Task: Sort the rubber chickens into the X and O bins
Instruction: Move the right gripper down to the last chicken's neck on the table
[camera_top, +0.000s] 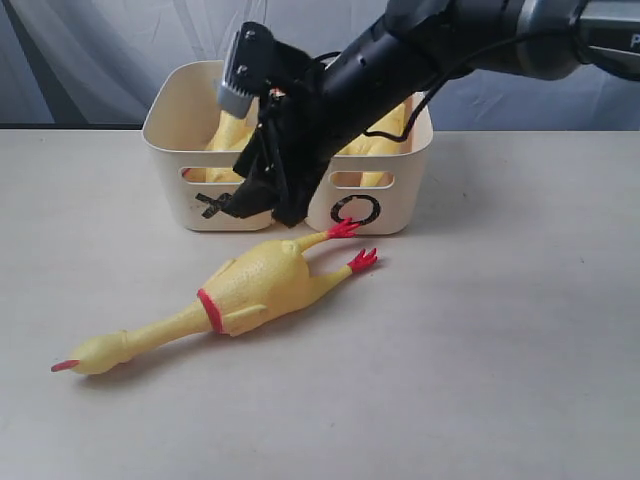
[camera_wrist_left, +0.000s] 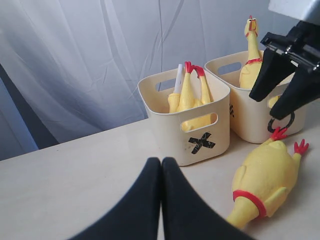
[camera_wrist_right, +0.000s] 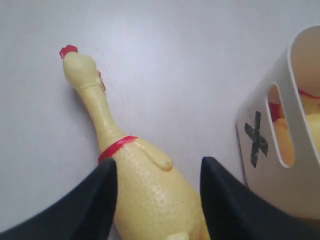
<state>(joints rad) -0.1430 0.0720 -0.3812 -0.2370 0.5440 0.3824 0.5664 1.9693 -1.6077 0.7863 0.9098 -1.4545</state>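
Note:
One rubber chicken (camera_top: 250, 290) lies on the table in front of the bins, head toward the near left and red feet toward the O bin (camera_top: 370, 195). My right gripper (camera_top: 265, 208) hangs open well above its rear body. In the right wrist view the two black fingers straddle the chicken's body (camera_wrist_right: 150, 195) without closing on it. The X bin (camera_top: 195, 150) holds a chicken feet-up (camera_wrist_left: 190, 87). In the O bin (camera_wrist_left: 250, 115) another chicken stands head-up (camera_wrist_left: 251, 47). My left gripper (camera_wrist_left: 161, 167) is shut and empty, high over the table short of the X bin (camera_wrist_left: 192, 125).
A pale curtain (camera_wrist_left: 100, 60) hangs behind the table. The two bins stand side by side, touching, at the back middle. The right arm (camera_top: 430, 50) reaches in from the upper right across the O bin.

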